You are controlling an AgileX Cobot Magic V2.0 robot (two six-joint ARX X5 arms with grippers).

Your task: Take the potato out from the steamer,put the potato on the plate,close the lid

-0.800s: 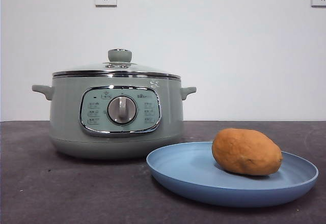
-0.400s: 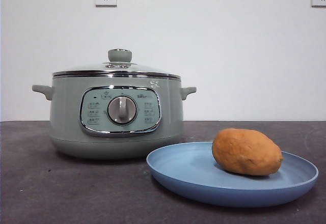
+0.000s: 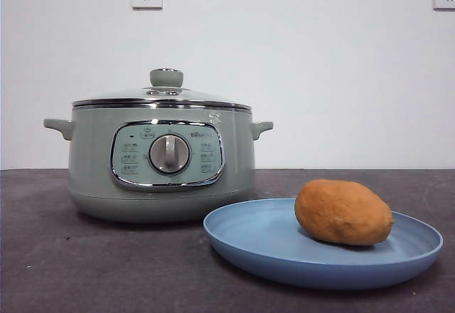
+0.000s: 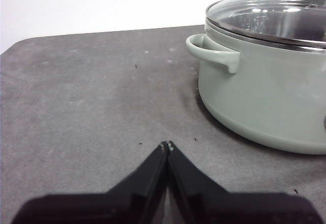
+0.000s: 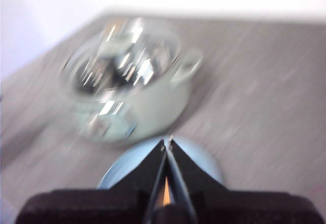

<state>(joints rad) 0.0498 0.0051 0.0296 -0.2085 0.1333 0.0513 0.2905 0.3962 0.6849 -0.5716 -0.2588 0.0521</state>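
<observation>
Resting on the wide, shallow matte-blue plate [image 3: 323, 252], toward its right side, the potato [image 3: 343, 212] is a rough-skinned orange-brown oval lying on its long side. Just behind and to the left of that dish stands the steamer [image 3: 162, 158], a round sage-green pot with two stubby side handles, a chrome rim and a silver dial set in a chrome-edged panel. Its low glass lid [image 3: 163, 94] sits shut on the rim, green knob on top. All of it rests on a dark, faintly speckled table [image 3: 85, 270]. Off to the pot's side, the left gripper [image 4: 167, 145] has its black jaws pressed together and empty. High over the dish, in a blurred view, the right gripper [image 5: 167, 143] is likewise closed on nothing.
</observation>
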